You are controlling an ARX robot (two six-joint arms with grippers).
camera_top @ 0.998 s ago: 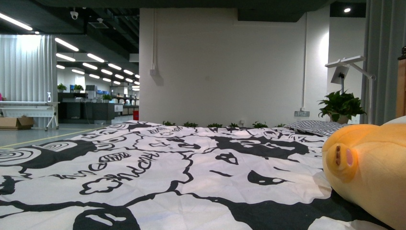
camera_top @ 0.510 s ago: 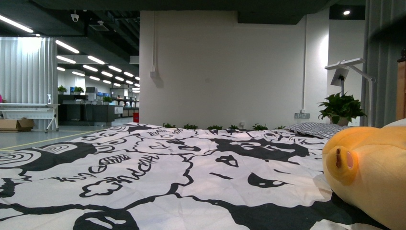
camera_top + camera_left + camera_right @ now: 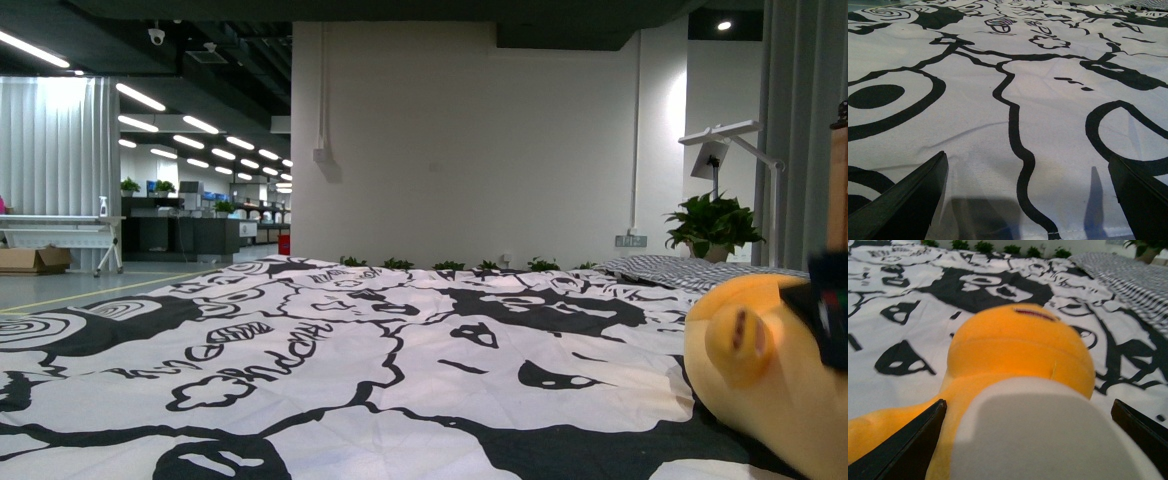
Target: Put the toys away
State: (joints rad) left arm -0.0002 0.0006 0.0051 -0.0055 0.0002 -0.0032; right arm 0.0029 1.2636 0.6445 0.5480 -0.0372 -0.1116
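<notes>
Within the last second a dark blurred shape (image 3: 828,318) has come in at the right edge of the front view, just in front of the plush toy (image 3: 765,380), and the toy now sits slightly further right and lower; I take the shape for part of the right arm, though it is too blurred to be sure; the toy lies on the black-and-white sheet (image 3: 400,350), on the robot's right; in the right wrist view the right gripper (image 3: 1030,440) has its jaws spread wide, the toy's orange head and cream belly filling the space ahead, nothing clamped; whether the toy is already between the jaws I cannot tell; the left gripper (image 3: 1028,200) is likewise wide open and empty, low over the sheet; the reach looks nearly done, and closing on the toy seems the next step; no container for it is in view.
</notes>
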